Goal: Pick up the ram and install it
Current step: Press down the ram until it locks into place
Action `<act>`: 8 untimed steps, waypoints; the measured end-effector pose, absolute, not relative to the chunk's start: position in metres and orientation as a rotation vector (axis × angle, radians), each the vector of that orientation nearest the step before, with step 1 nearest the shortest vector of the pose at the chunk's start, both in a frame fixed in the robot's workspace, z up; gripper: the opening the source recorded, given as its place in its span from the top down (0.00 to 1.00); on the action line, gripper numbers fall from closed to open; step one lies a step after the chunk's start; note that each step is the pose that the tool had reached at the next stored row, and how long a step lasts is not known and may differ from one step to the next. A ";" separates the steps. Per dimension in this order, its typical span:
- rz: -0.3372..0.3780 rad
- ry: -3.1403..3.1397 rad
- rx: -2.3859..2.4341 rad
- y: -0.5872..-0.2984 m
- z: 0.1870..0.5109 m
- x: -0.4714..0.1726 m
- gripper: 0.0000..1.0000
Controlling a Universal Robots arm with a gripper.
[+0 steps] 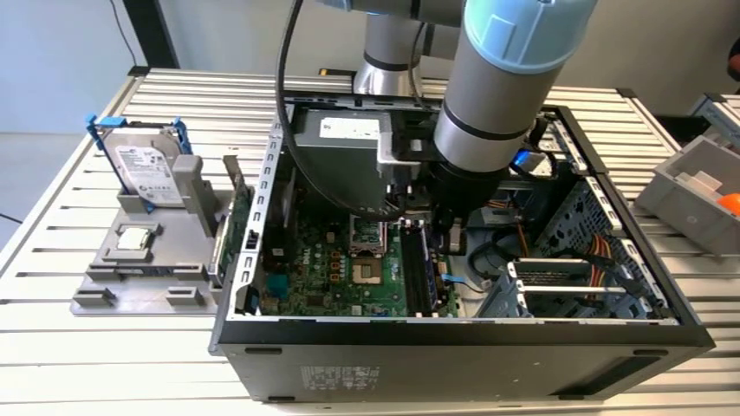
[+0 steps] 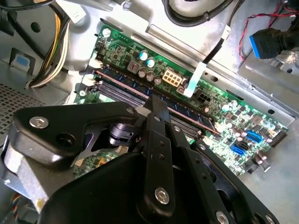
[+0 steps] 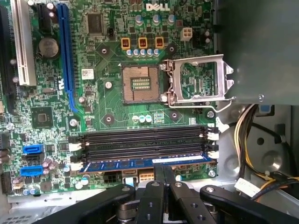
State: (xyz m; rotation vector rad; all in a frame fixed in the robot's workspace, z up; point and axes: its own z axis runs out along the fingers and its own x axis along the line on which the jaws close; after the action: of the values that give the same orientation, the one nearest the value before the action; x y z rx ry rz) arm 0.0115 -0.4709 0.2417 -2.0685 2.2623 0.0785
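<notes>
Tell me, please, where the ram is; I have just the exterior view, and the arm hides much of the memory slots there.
Observer: In the first wrist view the ram lies along the memory slot farthest from the processor socket.
Operator: Thank you. Where is the gripper?
Observer: The gripper is at the ram's edge, about mid-length.
Operator: Are the other slots free?
Observer: Yes, the three black slots beside it hold nothing.
</notes>
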 end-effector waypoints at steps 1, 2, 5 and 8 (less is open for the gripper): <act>0.079 2.262 -2.069 -0.471 0.241 0.012 1.00; 0.079 2.262 -2.069 -0.471 0.240 0.012 1.00; 0.078 2.262 -2.069 -0.471 0.235 0.012 1.00; 0.079 2.262 -2.069 -0.471 0.230 0.013 1.00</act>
State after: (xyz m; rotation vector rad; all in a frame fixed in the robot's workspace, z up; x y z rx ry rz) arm 0.0125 -0.4710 0.2296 -2.0690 2.2616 0.0791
